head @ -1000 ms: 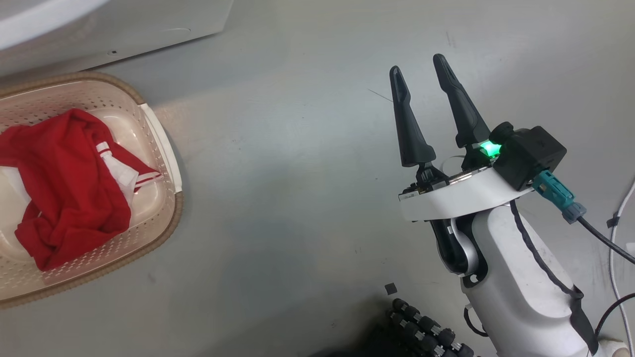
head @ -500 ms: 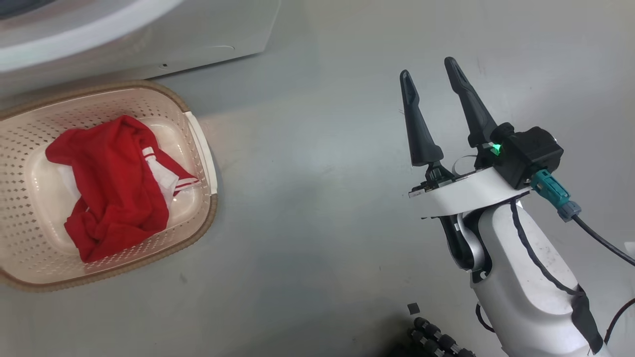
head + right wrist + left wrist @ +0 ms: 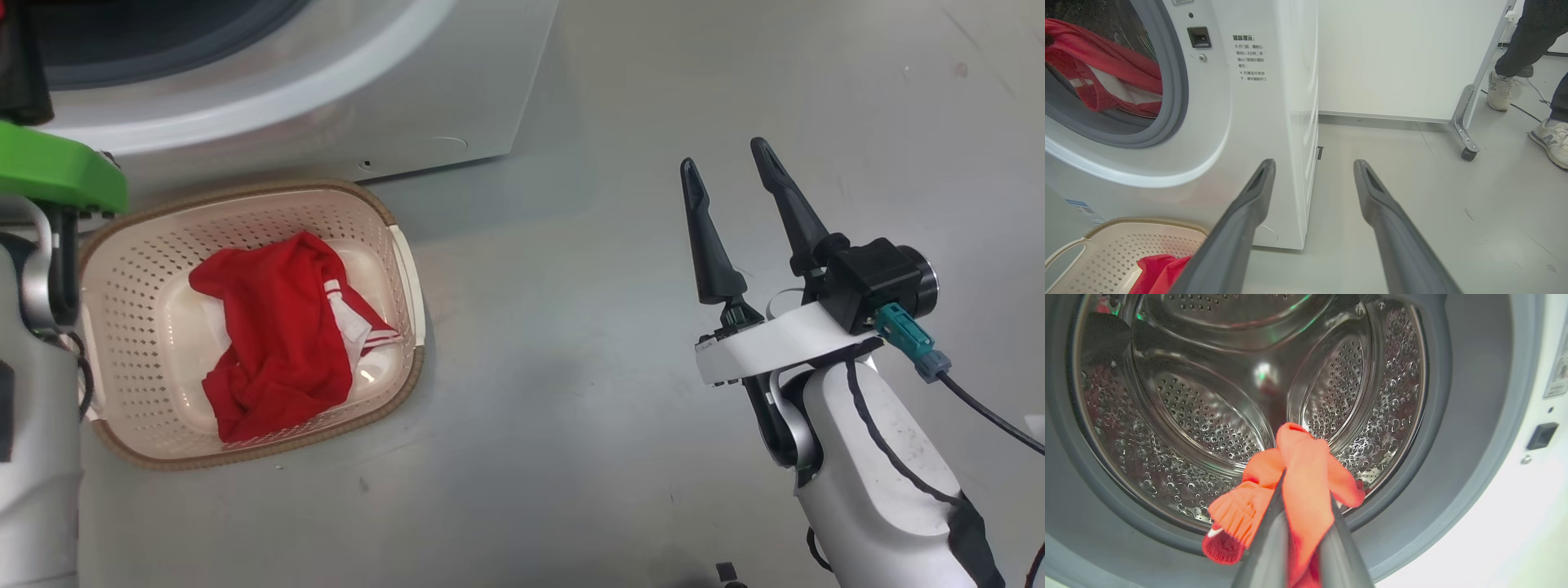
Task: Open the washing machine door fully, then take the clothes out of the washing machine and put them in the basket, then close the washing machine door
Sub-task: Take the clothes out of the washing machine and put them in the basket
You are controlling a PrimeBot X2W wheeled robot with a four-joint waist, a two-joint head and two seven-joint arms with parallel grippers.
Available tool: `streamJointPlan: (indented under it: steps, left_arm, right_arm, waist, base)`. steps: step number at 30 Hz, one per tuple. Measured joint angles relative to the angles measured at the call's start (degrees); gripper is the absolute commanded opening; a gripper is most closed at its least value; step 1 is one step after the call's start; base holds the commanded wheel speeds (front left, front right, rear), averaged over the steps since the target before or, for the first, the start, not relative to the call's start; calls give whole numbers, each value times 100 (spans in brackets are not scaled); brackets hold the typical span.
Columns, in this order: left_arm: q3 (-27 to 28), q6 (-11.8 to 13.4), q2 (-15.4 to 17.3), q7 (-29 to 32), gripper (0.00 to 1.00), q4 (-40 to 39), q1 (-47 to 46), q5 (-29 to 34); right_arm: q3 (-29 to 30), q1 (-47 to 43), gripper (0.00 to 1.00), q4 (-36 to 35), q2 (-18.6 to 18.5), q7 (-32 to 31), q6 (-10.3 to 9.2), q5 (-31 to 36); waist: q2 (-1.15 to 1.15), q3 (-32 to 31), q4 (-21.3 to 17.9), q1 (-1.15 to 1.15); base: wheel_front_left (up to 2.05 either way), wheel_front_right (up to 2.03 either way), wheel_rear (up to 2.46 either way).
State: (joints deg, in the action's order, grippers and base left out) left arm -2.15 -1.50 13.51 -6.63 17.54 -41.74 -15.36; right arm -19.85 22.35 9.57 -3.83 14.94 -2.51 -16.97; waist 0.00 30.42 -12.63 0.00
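The smooth grey floor [image 3: 571, 425] spreads under everything. On it stands the big white front-loading washing machine [image 3: 1257, 122]. Its round mouth is uncovered, and a grey rubber gasket [image 3: 1177, 94] rings the perforated steel drum [image 3: 1208, 416]. Beside the machine in my right wrist view is a flat white panel [image 3: 1392, 57] on a metal foot with a caster. Past it are a person's legs [image 3: 1515, 49] in dark trousers and pale trainers.

Just in front of the machine's base sits the small cream plastic basket [image 3: 147, 253], with perforated sides and a brown woven-look rim. I cannot tell whether it touches the machine. On the basket's bottom lies a crumpled heap of the clothes [image 3: 277, 335], bright red fabric with white stripes. A red-and-white cloth [image 3: 1110, 69] hangs in the machine's mouth in my right wrist view.

My left gripper [image 3: 1304, 498] is up at that mouth, pointing into the drum. Its two dark fingers are pinched together on a red garment [image 3: 1306, 473], which drapes over them and hangs off either side. I cannot tell whether this is the same piece as the cloth seen from my other wrist.

My right gripper [image 3: 725, 155] hovers over bare floor, off to the right and well apart from the basket. Its long dark fingers are spread wide with nothing between them
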Motion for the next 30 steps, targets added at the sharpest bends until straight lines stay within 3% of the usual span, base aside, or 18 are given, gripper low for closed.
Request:
streamJointPlan:
  steps: [16, 30]
  left_arm:
    - [-59, 79, -361, -498, 0, -891, 1006, -113]
    - [-10, 310, -354, -577, 0, -1857, 1681, -75]
  right_arm:
    - [138, -573, 100, 263, -27, 0, 93, 41]
    - [144, -988, 100, 345, -19, 0, 188, 42]
  waist:
    - [0, -1008, 380, 0]
    - [0, -1837, 532, 0]
  base:
    - [0, 0, 0]
    - [0, 0, 0]
